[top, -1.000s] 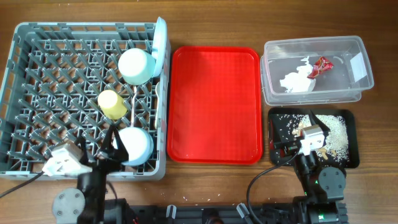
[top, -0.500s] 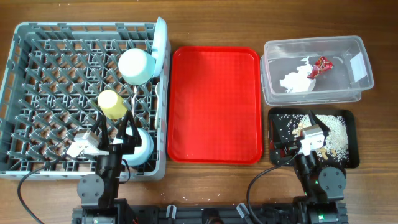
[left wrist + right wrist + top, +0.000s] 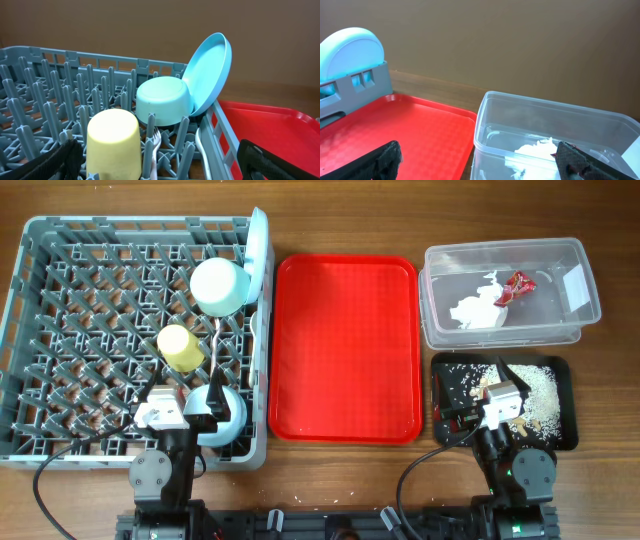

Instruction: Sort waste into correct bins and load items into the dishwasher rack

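The grey dishwasher rack (image 3: 60,330) holds an upside-down mint-green bowl (image 3: 219,285), a light blue plate (image 3: 256,255) on edge, an upside-down yellow cup (image 3: 180,346) and the white fork (image 3: 216,340) with the spoon (image 3: 201,150). My left gripper (image 3: 198,398) is open and empty over the rack's front right, just in front of the cup (image 3: 114,142). My right gripper (image 3: 492,385) is open and empty over the black tray (image 3: 560,370), which holds crumbs (image 3: 540,385). The clear tub (image 3: 505,332) holds the napkin (image 3: 478,310) and red wrapper (image 3: 519,281).
A flat red tray (image 3: 345,350) lies between the rack and the bins. A pale blue round item (image 3: 228,416) sits in the rack's front right corner, partly under my left arm. The rack's left half (image 3: 50,85) shows only pegs.
My left arm has moved right along the rack's front edge, from its front left corner to just in front of the yellow cup. The right arm has not moved.
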